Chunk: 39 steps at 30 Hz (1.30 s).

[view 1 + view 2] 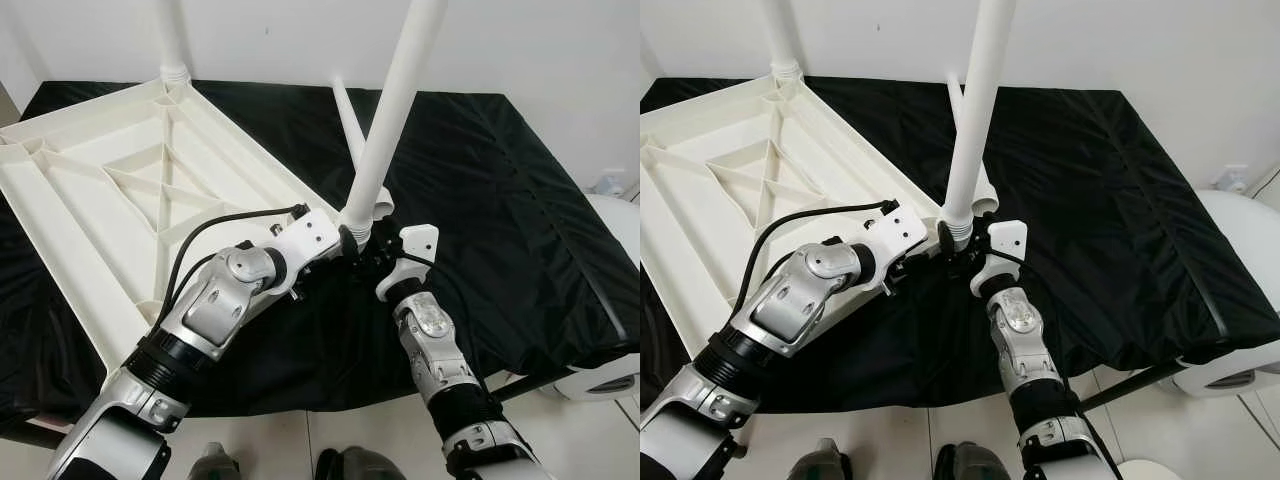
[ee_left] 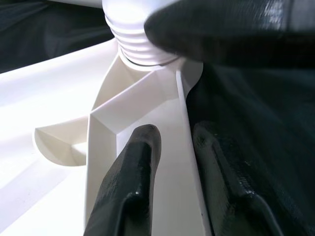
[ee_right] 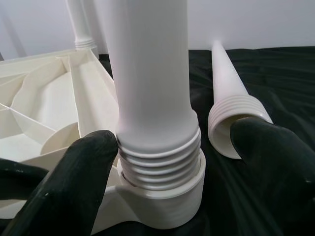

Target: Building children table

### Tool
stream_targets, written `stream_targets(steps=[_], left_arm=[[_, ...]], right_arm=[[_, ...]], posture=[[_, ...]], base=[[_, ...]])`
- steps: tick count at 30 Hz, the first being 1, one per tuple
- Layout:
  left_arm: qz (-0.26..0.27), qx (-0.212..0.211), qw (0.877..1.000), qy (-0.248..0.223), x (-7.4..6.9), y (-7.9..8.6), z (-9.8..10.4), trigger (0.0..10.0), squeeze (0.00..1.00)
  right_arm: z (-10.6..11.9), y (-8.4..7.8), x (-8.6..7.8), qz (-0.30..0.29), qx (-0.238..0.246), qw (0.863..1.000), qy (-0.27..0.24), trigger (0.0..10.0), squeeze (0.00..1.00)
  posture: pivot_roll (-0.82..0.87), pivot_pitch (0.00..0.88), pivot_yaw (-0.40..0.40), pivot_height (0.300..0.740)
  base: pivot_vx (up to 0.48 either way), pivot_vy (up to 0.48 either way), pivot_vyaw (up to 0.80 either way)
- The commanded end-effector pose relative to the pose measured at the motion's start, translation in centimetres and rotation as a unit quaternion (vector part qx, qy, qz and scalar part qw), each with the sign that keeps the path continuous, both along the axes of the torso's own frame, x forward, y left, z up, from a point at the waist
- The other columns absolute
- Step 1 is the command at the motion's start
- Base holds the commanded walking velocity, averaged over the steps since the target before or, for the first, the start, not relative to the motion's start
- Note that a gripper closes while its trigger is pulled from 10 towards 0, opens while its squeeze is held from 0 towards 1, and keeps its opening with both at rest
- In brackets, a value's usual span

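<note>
Lying upside down on a black cloth (image 1: 500, 200), the white ribbed tabletop (image 1: 110, 200) has a leg (image 3: 152, 73) threaded into its near corner. Left gripper (image 2: 172, 157) pinches the rim; right gripper (image 3: 162, 167) stands open around the leg.

cut-off legs, hidden fingertips

both upright table legs (image 1: 395, 110) (image 1: 170, 40) run past the top edge; the tabletop (image 1: 110, 190) is clipped at left; left gripper (image 1: 335, 245) fingertips hide beneath the gripper's own white housing.
</note>
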<state>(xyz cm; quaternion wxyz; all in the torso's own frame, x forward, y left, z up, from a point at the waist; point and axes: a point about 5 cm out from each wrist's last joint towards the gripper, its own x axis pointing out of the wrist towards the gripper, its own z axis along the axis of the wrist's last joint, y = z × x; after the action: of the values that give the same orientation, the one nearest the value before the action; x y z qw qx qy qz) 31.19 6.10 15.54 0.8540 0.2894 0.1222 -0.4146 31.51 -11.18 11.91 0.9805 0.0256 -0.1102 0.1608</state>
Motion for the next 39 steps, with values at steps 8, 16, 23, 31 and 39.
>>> stream_targets(steps=[8, 16, 23, 31, 39], left_arm=[[-0.025, 0.015, 1.000, 0.008, -0.8, 0.3, -0.8, 10.0, 0.00], [-0.025, 0.021, 0.999, 0.012, -0.9, 0.7, -1.2, 10.0, 0.00], [-0.026, 0.023, 0.999, 0.011, -0.8, 0.6, -1.2, 10.0, 0.00], [-0.025, 0.025, 0.999, 0.019, -0.8, 0.4, -1.8, 10.0, 0.00], [-0.022, 0.013, 0.999, 0.024, -0.3, -0.6, -1.9, 10.0, 0.00]], right_arm=[[-0.1, -1.1, -1.0, 0.011, 0.002, 1.000, 0.003, 10.0, 0.00], [0.3, -1.8, -1.9, 0.035, 0.001, 0.999, 0.000, 10.0, 0.00], [1.1, -2.3, -2.6, 0.056, 0.005, 0.998, -0.004, 10.0, 0.00], [2.3, -3.3, -3.2, 0.068, 0.000, 0.998, -0.011, 10.0, 0.00], [2.8, -3.2, -3.4, 0.070, 0.004, 0.998, -0.011, 10.0, 0.00]], posture=[[0.02, 0.030, -0.032, 0.740], [0.01, 0.022, -0.028, 0.740], [0.01, 0.012, -0.025, 0.740], [0.00, 0.011, -0.019, 0.740], [-0.01, 0.015, -0.015, 0.740]], base=[[0.000, 0.000, 0.00], [0.000, 0.000, 0.00], [0.000, 0.000, 0.00], [0.000, 0.000, 0.00], [0.000, 0.000, 0.00]])
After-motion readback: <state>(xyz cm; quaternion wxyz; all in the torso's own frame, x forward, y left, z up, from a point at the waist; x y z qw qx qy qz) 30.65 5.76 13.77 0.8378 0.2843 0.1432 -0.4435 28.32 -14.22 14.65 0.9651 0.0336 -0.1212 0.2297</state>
